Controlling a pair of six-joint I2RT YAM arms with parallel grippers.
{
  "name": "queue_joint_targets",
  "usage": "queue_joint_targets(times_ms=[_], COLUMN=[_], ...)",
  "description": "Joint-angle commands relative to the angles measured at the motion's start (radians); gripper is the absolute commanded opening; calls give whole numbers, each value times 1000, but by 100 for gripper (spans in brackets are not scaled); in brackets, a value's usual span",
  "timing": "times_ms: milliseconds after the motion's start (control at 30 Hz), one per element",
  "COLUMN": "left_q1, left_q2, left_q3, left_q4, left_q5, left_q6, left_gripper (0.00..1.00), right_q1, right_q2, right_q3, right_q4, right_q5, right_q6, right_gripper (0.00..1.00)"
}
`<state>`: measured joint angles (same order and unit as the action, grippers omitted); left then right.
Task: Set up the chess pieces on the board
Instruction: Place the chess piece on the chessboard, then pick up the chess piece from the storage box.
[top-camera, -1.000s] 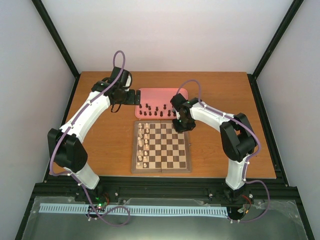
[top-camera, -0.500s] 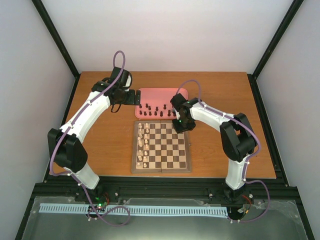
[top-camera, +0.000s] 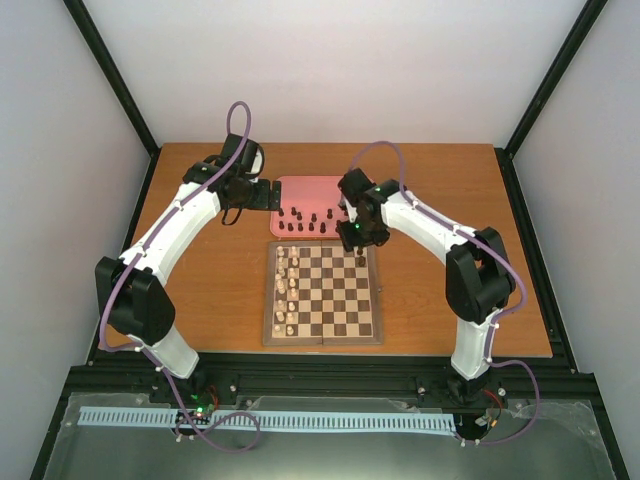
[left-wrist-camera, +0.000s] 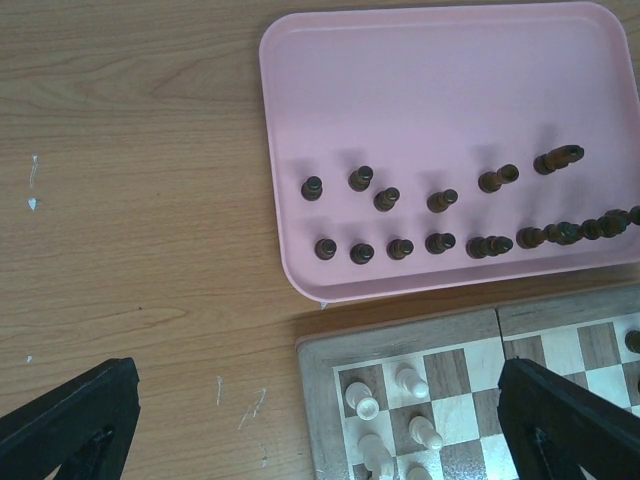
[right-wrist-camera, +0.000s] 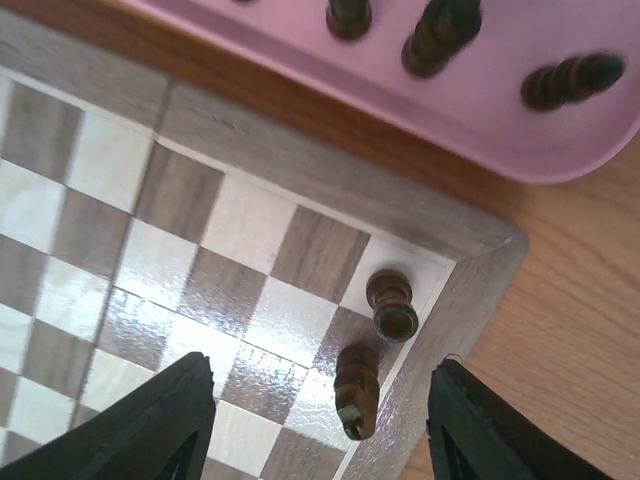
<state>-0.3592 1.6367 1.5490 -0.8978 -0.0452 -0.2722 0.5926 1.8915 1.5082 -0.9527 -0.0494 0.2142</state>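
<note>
Dark brown chess pieces (left-wrist-camera: 400, 248) mostly stand on the pink tray (left-wrist-camera: 420, 90). Two sit at a corner of the board (right-wrist-camera: 300, 170) beneath the right gripper (right-wrist-camera: 318, 430), which is spread wide and empty. The left gripper (left-wrist-camera: 320, 425) gapes empty too.

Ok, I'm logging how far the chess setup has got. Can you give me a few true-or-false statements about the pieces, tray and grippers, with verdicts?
1. Two dark pieces are on the board, near its corner by the pink tray. True.
2. The pink tray holds nothing. False: many dark pieces stand on it in two rough rows.
3. The right gripper is shut on a dark piece. False: it is open and holds nothing.
4. White pieces are on the board. True.
5. The left gripper is open. True.
</note>
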Motion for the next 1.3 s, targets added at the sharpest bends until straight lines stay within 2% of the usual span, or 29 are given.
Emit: queue_joint_targets(times_ms=[0,133,267,367,500,767,1267], left_q1=[-7,-7,-7,-7,-7,-7,-7], left_q2=[-33,-40,-44,-50,-55,-58,-20], left_q3=[13,6,2,-1,1,-4,16], left_q4=[-5,-2,0,2,-3,-8,-7], left_q5=[-11,-9,-6,-5,-9,-11,-6], left_q6=[21,18,15,15,19,21,19], left_gripper=[100,100,100,100,100,100,100], right_q1=[6,-4,-48,-76,-102,-172,-182], right_q2=[-46,-42,35,114,206,285,372], right_q3=[106,177,275,367,436,439,441], right_q4=[-102,-116,-112,-113,-116,-105,-108], right_q5=[23,62,66,76,92,32,-7], right_q6=[-36,-38,-18,1,4,-5,-39], right_gripper=[60,62,62,53,52,51,46])
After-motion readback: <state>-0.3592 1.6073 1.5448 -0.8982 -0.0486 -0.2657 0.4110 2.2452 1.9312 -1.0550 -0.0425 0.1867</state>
